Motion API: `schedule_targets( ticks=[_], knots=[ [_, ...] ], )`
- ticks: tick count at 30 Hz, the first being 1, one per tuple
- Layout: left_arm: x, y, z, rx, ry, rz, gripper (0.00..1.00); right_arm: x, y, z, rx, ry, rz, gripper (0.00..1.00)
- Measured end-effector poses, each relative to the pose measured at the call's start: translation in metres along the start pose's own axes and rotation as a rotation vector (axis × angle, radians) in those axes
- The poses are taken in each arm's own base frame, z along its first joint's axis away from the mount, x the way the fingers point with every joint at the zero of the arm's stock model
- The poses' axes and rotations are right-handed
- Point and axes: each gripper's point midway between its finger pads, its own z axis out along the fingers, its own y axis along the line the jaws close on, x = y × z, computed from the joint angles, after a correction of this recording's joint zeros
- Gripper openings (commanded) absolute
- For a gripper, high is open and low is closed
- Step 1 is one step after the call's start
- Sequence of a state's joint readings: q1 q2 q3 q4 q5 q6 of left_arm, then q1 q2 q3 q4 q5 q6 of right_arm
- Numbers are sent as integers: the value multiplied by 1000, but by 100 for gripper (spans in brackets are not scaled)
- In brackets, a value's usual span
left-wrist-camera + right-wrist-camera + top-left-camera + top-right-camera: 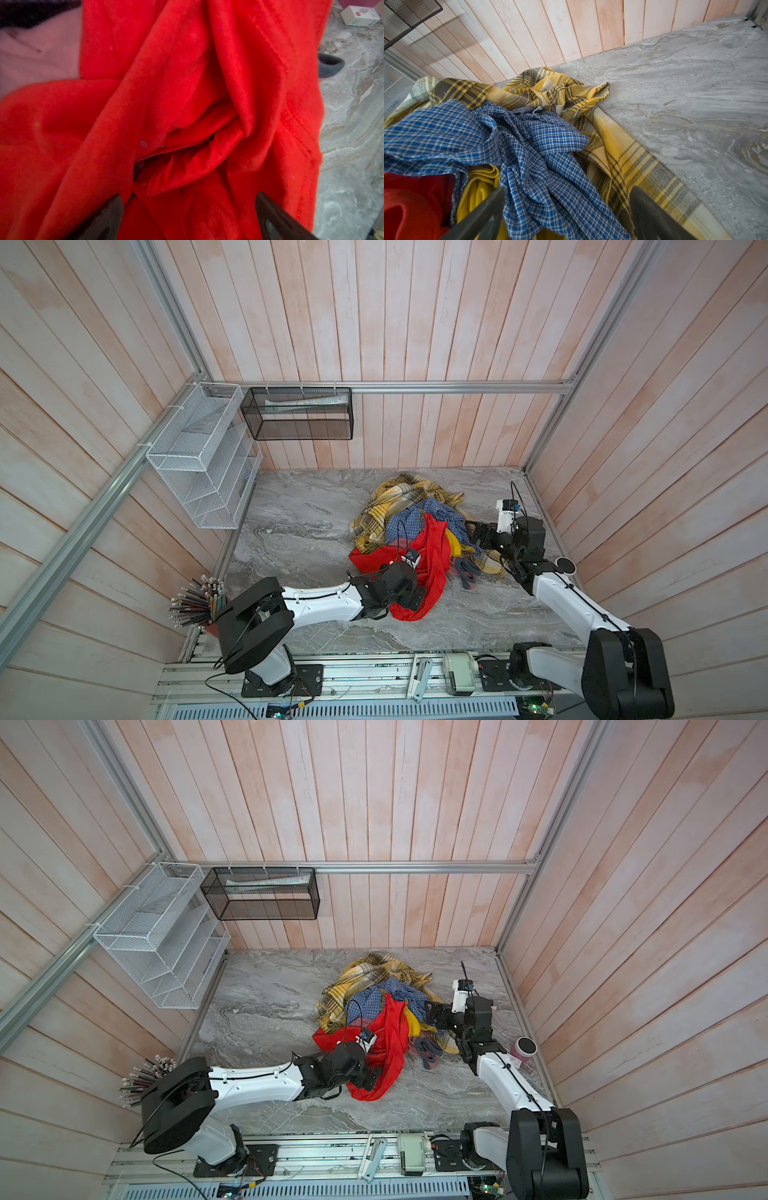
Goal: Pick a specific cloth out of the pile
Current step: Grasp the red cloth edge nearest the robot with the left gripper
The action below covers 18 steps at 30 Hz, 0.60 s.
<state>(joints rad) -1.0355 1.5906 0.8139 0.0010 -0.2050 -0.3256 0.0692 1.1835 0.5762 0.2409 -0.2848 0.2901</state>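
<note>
The cloth (436, 556) is bright red and drapes down the front of the pile (399, 506), with its lower end spread on the marble table. In both top views my left gripper (413, 599) hovers over that lower end. The left wrist view shows the cloth (187, 104) in folds filling the frame, and the left gripper (189, 195) is open with red fabric lying between its fingers. My right gripper (473, 533) is at the pile's right side. It (568, 189) is open above the blue checked shirt (529, 145), ungripped.
Yellow plaid cloth (623, 162) rims the pile, and a grey strap piece (467, 572) lies at its front right. A pink cup (524, 1048) stands by the right arm. A pencil holder (199, 605) stands front left. White rack (199, 460) and black basket (297, 414) hang on the walls.
</note>
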Motion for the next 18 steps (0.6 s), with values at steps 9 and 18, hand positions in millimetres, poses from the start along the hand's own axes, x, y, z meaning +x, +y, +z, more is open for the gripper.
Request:
schedule_targets(
  ticks=[9,18],
  knots=[
    [-5,8,-5,49,-36,-2,86,4,-1,0,5,16,-2,94],
    [7,-66,-25,190,-17,159,89,5,-2,0,6,21,-8,94]
  ],
)
